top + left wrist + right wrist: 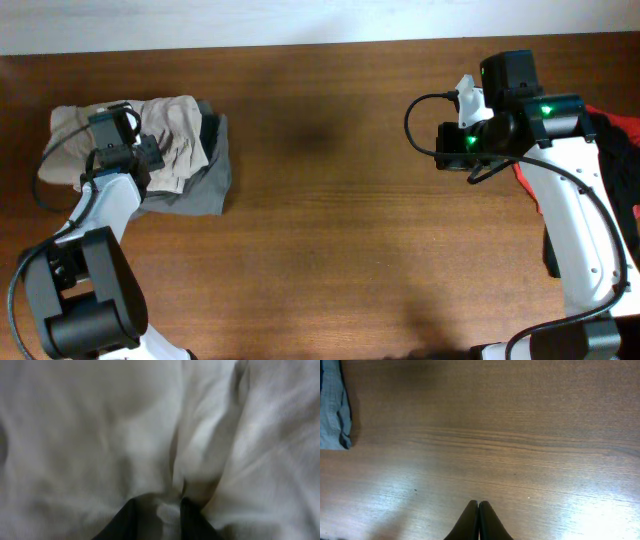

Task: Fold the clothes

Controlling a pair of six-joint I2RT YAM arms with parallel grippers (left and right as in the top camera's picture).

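Left tool (165,510) pinches beige shorts (90,435) (atop grey garment (210,185)).

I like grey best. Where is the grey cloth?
In the overhead view, the grey cloth lies at the left of the table, partly under the beige shorts.

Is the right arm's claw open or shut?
Shut: the right claw shows two dark fingertips meeting, with only bare wooden table beneath.

No text, label, brand, number or sign can be read on the clothes (178,130), the counter (330,250) or anything else in view.
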